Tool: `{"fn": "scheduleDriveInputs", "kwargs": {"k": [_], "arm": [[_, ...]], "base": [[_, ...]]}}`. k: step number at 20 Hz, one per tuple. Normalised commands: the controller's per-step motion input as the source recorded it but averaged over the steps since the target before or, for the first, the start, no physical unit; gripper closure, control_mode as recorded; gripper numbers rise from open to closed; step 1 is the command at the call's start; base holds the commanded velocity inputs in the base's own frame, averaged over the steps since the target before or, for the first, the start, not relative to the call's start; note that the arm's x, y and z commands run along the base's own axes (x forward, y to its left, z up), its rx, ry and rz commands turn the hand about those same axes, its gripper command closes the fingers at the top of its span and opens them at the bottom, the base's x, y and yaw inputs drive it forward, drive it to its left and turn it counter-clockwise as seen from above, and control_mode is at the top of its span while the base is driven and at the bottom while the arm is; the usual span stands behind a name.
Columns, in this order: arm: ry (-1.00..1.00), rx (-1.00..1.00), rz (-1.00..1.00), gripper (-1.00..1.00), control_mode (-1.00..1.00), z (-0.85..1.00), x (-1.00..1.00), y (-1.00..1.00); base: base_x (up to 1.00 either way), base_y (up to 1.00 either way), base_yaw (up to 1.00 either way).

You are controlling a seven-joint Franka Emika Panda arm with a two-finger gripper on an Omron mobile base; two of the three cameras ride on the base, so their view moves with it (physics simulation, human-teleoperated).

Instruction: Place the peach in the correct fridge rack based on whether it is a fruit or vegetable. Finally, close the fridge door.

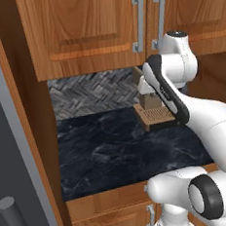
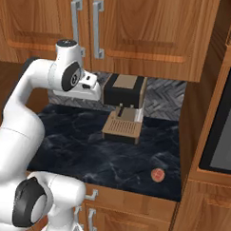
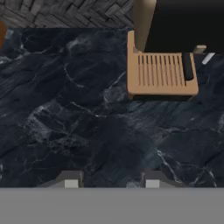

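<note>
The peach [image 2: 157,174], small, round and pinkish, lies on the dark marble counter [image 2: 87,144] near its front right corner. My gripper [image 3: 112,180] hangs high over the counter's middle, left of the coffee machine and well away from the peach. Its two fingertips [image 3: 72,179] stand apart with only bare counter between them, so it is open and holds nothing. At the left edge of the left base view is the grey fridge door [image 1: 10,144] with a dark bar handle [image 1: 11,215]. The fridge rack is out of view.
A tan and black coffee machine [image 2: 124,96] with a slatted drip tray [image 3: 159,74] stands at the back of the counter. Wooden wall cabinets [image 2: 140,28] hang above. A dark built-in oven front [image 2: 224,127] closes off the right side.
</note>
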Motion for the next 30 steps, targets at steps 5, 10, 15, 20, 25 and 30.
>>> {"fn": "scheduleDriveInputs", "kwargs": {"k": [5,10,15,20,25,30], "arm": [[0.05,0.01,-0.05,-1.0,-1.0,-0.08,-0.24,-0.43],[0.11,0.07,-0.36,-1.0,-1.0,-0.43,-0.9,-1.0],[0.06,0.04,-0.43,-1.0,-1.0,-0.62,-0.82,-1.0],[0.08,0.02,-0.51,-1.0,-1.0,-0.71,-0.3,-1.0],[0.0,0.01,-0.45,-1.0,-1.0,-0.64,0.32,-1.0],[0.03,0.0,-0.19,-1.0,-1.0,-0.5,0.59,-0.86]], "base": [[0.0,0.0,0.0],[0.0,0.0,0.0],[0.0,0.0,0.0],[0.0,0.0,0.0],[0.0,0.0,0.0],[0.0,0.0,0.0]]}}
